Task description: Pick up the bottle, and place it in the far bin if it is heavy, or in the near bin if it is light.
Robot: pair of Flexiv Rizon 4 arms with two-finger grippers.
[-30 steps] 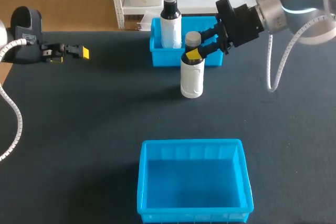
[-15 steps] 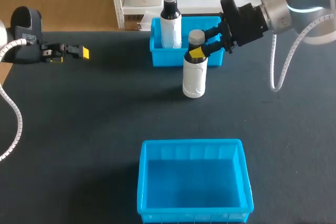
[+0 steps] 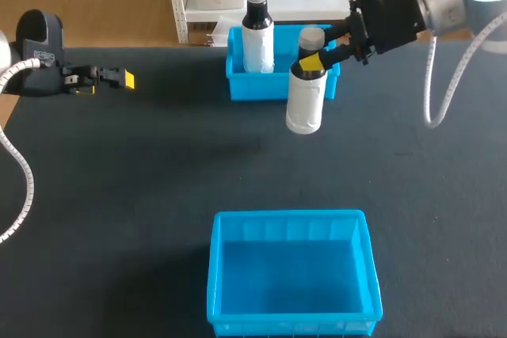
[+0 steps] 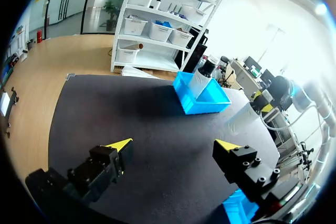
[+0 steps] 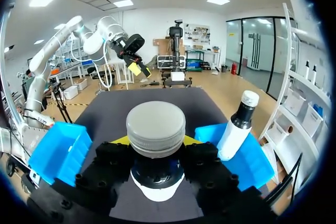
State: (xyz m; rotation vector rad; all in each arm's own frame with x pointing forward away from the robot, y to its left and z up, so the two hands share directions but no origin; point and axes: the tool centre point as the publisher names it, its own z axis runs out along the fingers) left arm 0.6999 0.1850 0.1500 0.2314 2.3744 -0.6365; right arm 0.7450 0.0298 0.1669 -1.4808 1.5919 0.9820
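Observation:
A white bottle with a dark neck and grey cap hangs above the table, just in front of the far blue bin. My right gripper is shut on its neck, and the yellow tips sit on either side of it under the cap in the right wrist view. A second, similar bottle stands upright inside the far bin. The near blue bin holds nothing. My left gripper stays at the far left over the table, open with nothing between its fingers.
The dark table top lies bare between the two bins. Behind the far bin the table's back edge runs close. The near bin sits at the front edge. A white cable hangs from my right arm beside the far bin.
The right gripper has carried the bottle up and to the right, nearer the far bin's front right corner. The left arm has not moved.

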